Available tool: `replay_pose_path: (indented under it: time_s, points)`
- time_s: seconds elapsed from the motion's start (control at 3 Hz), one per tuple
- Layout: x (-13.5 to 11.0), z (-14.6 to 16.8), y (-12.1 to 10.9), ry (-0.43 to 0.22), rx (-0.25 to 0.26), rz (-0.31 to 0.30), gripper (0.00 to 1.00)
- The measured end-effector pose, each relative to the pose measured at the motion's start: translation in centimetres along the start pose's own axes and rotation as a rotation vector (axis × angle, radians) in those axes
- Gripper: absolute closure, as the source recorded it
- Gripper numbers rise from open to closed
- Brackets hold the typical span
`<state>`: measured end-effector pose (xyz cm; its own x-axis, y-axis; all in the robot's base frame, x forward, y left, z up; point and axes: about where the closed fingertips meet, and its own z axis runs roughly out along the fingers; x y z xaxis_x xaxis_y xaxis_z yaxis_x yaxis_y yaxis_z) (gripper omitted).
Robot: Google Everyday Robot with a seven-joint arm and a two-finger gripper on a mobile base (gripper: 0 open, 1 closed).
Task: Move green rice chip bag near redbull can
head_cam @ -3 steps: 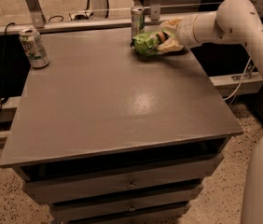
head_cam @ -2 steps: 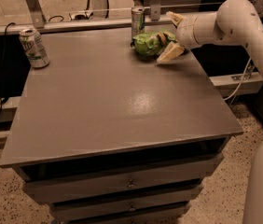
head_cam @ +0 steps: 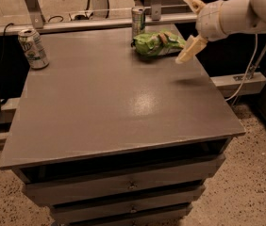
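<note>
Bag [head_cam: 159,43] now lies free at about 1 o'clock on the table [head_cam: 123,102], just beside the redbull can [head_cam: 138,19], which stands upright at the bag's 11 o'clock; whether the two touch I cannot tell. A second ago the gripper [head_cam: 186,29] was already open at the bag. It has since pulled back to the bag's 3 o'clock, off the table's right edge and raised, its two fingers spread wide with nothing between them. That reads as the placing done: the bag sits by the can, and only the arm's retreat looks left. The bag is crinkly bright-green film, puckered and lumpy, lying on its side, so it should stay put. The redbull can is a slim, smooth metal cylinder, easily toppled by a nudge. The fingers are pale tan and taper to points, below a glossy white wrist. The table is flat matte grey with a dull sheen at its middle. A wider soda can [head_cam: 33,48] stands at 10 o'clock, well apart.
</note>
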<state>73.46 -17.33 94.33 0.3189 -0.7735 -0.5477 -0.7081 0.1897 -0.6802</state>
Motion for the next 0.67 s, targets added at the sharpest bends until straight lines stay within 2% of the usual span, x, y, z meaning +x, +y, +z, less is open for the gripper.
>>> replay_pose_path:
  time_s: [0.33, 0.67]
  points:
    - [-2.39, -6.49, -0.47, -0.018, 0.006, 0.004, 0.00]
    - [-2.57, -6.50, -0.23, -0.021, -0.003, 0.004, 0.00]
